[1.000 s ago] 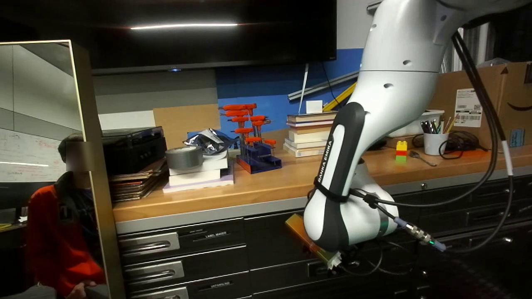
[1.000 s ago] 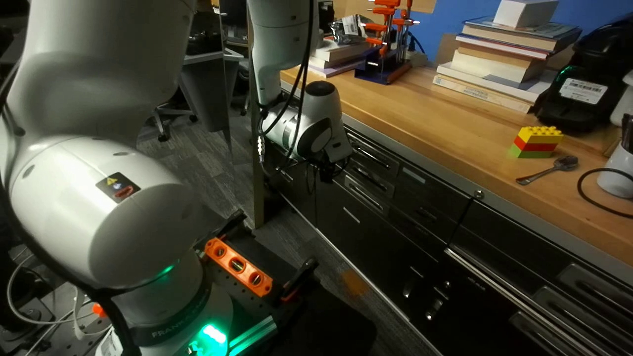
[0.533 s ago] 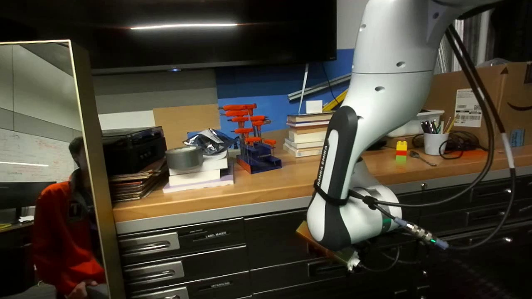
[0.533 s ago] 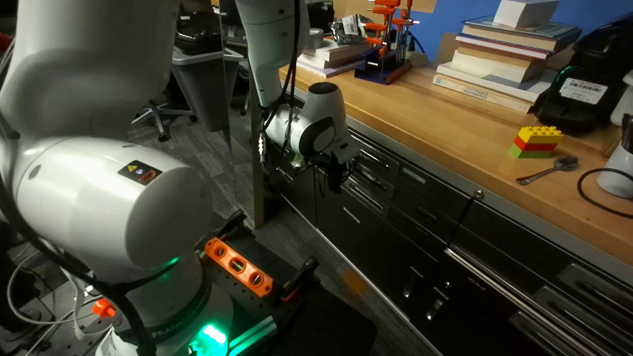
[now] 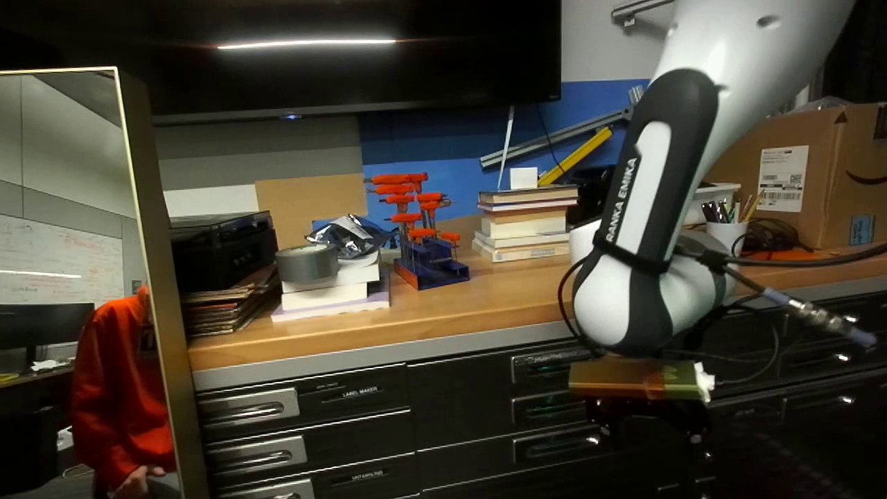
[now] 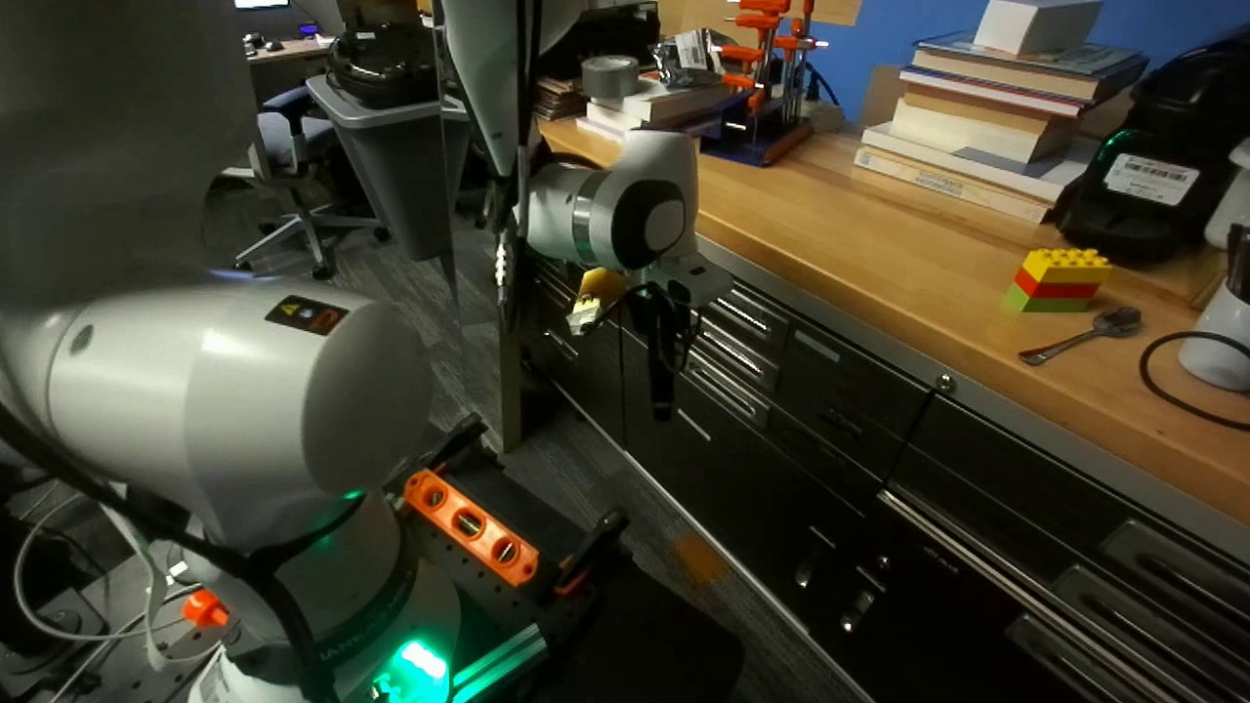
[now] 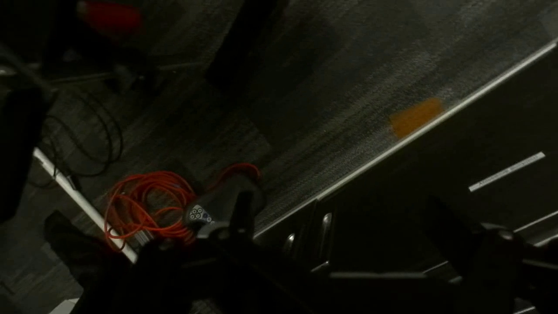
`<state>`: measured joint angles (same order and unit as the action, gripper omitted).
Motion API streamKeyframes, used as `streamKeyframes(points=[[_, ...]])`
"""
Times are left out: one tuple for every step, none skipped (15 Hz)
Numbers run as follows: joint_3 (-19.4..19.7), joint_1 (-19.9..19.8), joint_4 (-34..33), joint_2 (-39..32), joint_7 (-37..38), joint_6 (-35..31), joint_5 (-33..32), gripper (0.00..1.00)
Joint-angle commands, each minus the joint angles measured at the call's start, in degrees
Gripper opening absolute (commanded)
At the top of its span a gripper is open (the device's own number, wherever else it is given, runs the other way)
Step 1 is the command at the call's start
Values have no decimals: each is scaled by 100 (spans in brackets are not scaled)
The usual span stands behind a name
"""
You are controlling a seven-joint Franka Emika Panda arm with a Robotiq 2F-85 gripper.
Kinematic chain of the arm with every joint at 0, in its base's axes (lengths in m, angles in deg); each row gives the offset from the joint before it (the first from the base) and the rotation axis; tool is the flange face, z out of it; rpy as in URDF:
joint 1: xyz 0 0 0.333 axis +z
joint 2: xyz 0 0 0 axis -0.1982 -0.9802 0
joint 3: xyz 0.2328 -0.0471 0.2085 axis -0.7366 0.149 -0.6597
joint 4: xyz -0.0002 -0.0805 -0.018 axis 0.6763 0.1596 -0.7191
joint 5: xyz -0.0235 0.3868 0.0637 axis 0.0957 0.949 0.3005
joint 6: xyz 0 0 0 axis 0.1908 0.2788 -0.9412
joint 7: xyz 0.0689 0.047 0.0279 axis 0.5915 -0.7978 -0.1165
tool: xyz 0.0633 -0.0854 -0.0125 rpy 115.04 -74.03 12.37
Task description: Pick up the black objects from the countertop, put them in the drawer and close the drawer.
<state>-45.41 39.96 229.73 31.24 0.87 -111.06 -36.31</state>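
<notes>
Wrist view: gripper (image 7: 342, 211) looks spread wide, nothing visible between its fingers. Can't spot the black objects anywhere; the butcher-block countertop (image 6: 850, 234) sits higher than its fingertips. Guessing pickup's next, so I'd rise well clear before crossing over.

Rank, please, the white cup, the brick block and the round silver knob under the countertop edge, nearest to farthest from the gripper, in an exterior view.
From the gripper:
1. Silver knob: right, just below the countertop.
2. Brick block: farther right, on top.
3. White cup: at the right border.
</notes>
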Motion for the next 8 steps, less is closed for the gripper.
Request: streamKeyframes(points=[[429, 203, 555, 1435, -646, 845, -923, 100], [470, 223, 589, 1742, -773, 1114, -1188, 100], [455, 222, 616, 2052, -883, 1397, -1443, 100], [415, 213, 652, 2364, -977, 1641, -1691, 100], [-758, -915, 637, 2674, -1069, 1957, -1946, 100], [-1032, -1068, 700, 2964, -1279, 2184, -1984, 100], [-1432, -1325, 734, 3257, -1573, 2441, -1896, 100], [-1772, -1520, 762, 3558, -1908, 2684, -1728, 100]])
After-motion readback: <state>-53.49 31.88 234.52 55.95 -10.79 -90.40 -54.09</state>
